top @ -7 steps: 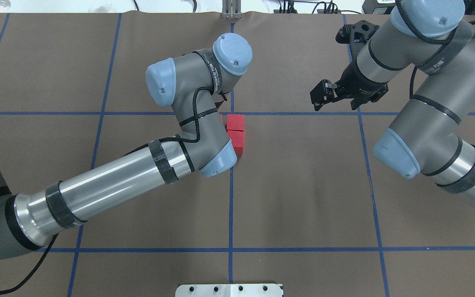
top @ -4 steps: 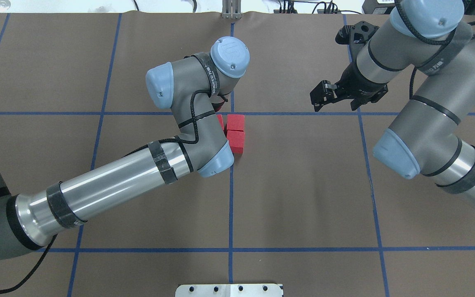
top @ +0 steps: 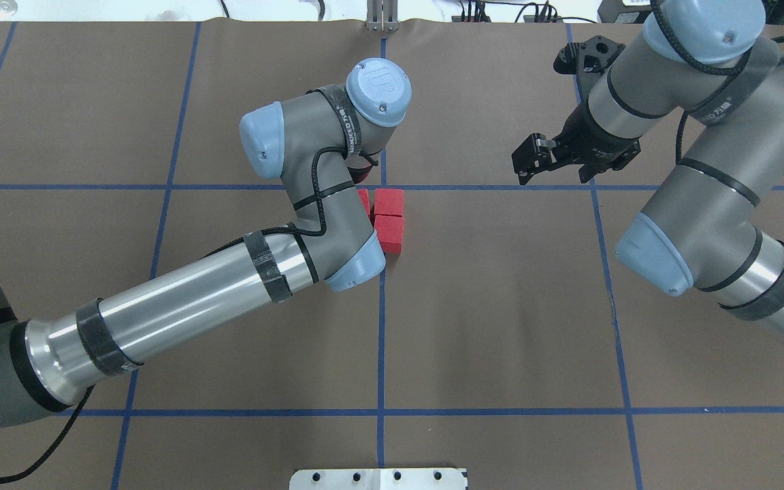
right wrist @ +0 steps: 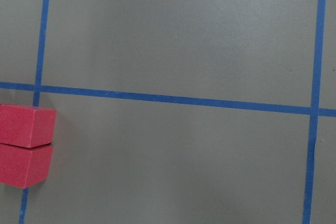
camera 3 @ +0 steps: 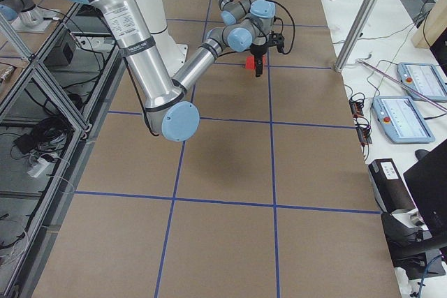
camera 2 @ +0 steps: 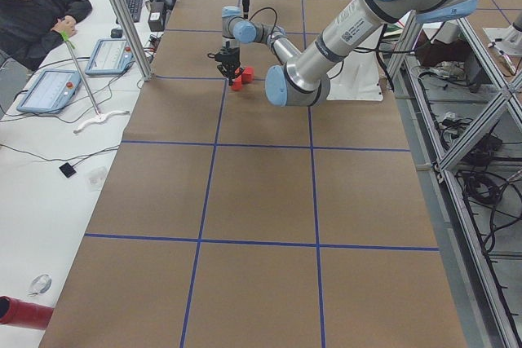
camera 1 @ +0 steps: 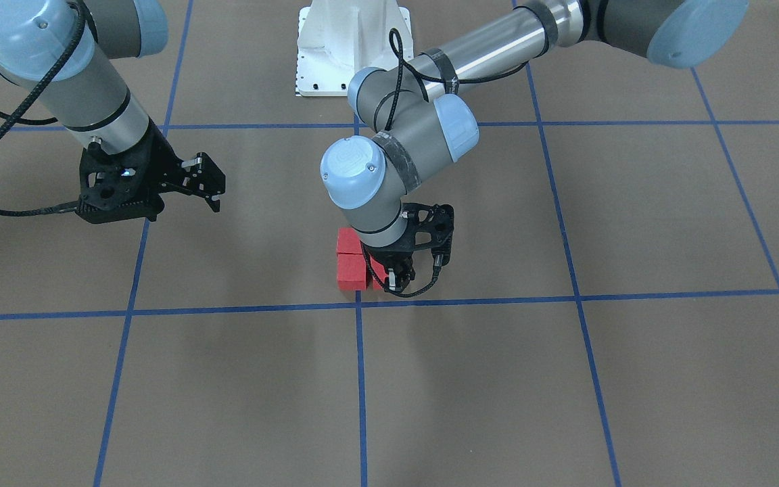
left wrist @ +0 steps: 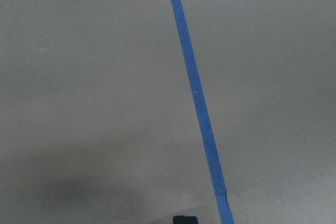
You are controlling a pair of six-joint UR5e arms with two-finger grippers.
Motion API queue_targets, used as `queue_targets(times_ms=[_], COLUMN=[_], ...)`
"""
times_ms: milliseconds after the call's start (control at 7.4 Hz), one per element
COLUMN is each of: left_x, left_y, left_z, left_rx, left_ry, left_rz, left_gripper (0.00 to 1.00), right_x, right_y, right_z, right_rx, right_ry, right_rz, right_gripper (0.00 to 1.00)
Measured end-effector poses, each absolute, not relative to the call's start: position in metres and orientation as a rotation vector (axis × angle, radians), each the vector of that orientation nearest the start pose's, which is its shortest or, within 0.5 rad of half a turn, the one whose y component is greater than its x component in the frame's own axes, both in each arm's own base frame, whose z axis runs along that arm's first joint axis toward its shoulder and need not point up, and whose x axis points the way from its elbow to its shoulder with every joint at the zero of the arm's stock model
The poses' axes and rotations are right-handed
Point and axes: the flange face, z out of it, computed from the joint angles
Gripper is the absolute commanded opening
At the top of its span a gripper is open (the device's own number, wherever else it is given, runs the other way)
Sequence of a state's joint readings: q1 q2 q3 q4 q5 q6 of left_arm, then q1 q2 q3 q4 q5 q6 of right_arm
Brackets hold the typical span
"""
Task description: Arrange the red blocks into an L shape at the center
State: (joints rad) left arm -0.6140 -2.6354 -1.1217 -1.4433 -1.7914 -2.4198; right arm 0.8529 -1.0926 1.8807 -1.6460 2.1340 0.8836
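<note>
- Spanning every view, the bench [top: 501, 306] carries a blue grid; the center [top: 382, 186] is one crossing of it.
- Left arm [top: 181, 309] stretches to the center.
- Right pincer [top: 529, 160] hangs well to the center's right, fingers spread, empty.
- Left pincer [camera 1: 395, 276] stands just left of the center; whether it grips, I cannot tell.
- Two blocks [top: 388, 202] touch in a row just robot-side of the center; the third block [top: 363, 202], mostly hidden, sits against their left.
</note>
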Motion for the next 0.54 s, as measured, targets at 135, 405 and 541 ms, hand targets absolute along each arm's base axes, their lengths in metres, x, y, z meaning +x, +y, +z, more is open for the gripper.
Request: queue_targets(times_ms=[135, 405, 541], left_x=[0.6110, 0.6124, 0.6130], left_y=[-0.5669, -0.5667, -0.5663], left_z=[0.1794, 0.1765, 0.1759], left_rx=[-0.296, -0.298, -0.299], left_ry=[0.511, 0.534, 0.539], left_rz=[-1.367, -1.360, -1.358], left_gripper=[0.00, 0.00, 0.00], right_x=[-0.3361, -0.3359, -0.3355], right_y=[-0.5066, -0.5065, -0.5067], right_z=[0.2606, 0.2615, 0.2616], right_rx=[0.096, 0.095, 0.095], right_ry=[-0.871, -0.870, -0.870], right_rz=[-0.046, -0.045, -0.044], right_gripper=[0.99, 0.99, 0.99])
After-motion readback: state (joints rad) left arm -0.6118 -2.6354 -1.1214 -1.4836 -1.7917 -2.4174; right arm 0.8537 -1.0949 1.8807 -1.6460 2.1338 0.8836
